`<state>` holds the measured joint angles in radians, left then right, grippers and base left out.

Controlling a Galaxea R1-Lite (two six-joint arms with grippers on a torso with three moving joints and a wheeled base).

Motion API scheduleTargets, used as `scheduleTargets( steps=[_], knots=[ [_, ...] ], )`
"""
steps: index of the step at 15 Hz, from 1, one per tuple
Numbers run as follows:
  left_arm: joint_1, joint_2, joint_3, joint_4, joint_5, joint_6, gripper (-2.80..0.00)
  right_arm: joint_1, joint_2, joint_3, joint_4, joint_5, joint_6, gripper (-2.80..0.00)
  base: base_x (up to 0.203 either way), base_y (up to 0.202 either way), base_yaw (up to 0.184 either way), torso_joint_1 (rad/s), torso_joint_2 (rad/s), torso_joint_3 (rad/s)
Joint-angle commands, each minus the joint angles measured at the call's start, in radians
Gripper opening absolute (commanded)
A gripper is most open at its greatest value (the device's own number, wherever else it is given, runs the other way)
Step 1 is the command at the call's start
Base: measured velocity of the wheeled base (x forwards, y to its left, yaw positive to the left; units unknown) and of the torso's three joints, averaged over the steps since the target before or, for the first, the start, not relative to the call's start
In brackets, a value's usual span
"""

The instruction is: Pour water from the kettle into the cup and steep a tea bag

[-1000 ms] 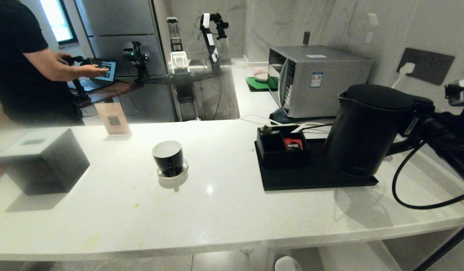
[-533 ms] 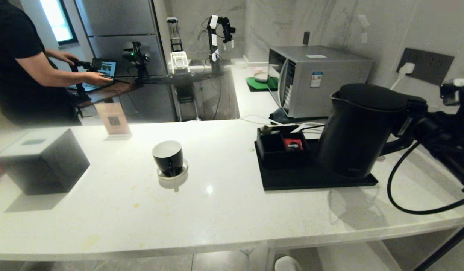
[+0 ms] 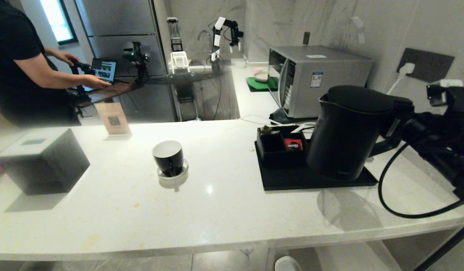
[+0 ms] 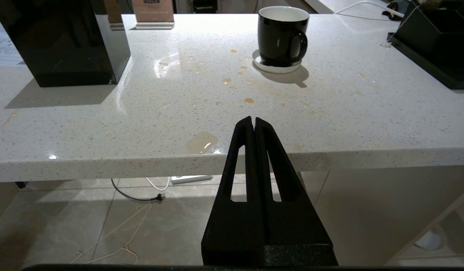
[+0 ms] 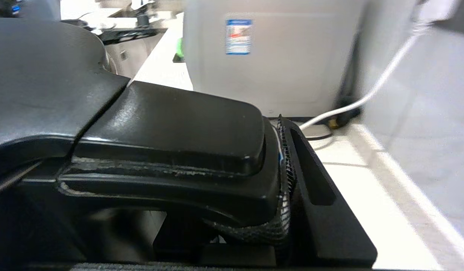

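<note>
Gripping the kettle (image 3: pixel 346 131) by its loop handle, our right gripper (image 5: pixel 281 180) has its fingers (image 5: pixel 314 195) clamped on it near the worktop's (image 3: pixel 217 203) right end, the kettle lifted and tilted over the black tray (image 3: pixel 292 178). We see the cup (image 3: pixel 168 157) on its coaster (image 3: pixel 173 173) mid-worktop, well apart. Our left gripper (image 4: pixel 253 122) hangs off the front edge, fingers pressed together, empty.

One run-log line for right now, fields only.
right gripper: shut on kettle handle, lifted above black tray | left gripper: shut, parked below counter edge | cup: empty, upright on coaster
</note>
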<state>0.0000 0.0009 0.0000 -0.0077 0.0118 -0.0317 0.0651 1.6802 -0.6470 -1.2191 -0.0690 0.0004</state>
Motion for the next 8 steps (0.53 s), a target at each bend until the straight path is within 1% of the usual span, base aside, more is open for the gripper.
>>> scheduleTargets(
  steps=[1,8],
  knots=[
    [0.0,0.001,0.0,0.0,0.0,-0.001,-2.8,0.013,0.02,-0.005,-0.007,-0.002,0.001,-2.8,0.0,0.0,0.0,0.0,0.0,0.0],
    [0.0,-0.001,0.0,0.0,0.0,-0.001,-2.8,0.024,0.053,-0.026,-0.008,-0.002,0.001,-2.8,0.0,0.0,0.0,0.0,0.0,0.0]
  ],
)
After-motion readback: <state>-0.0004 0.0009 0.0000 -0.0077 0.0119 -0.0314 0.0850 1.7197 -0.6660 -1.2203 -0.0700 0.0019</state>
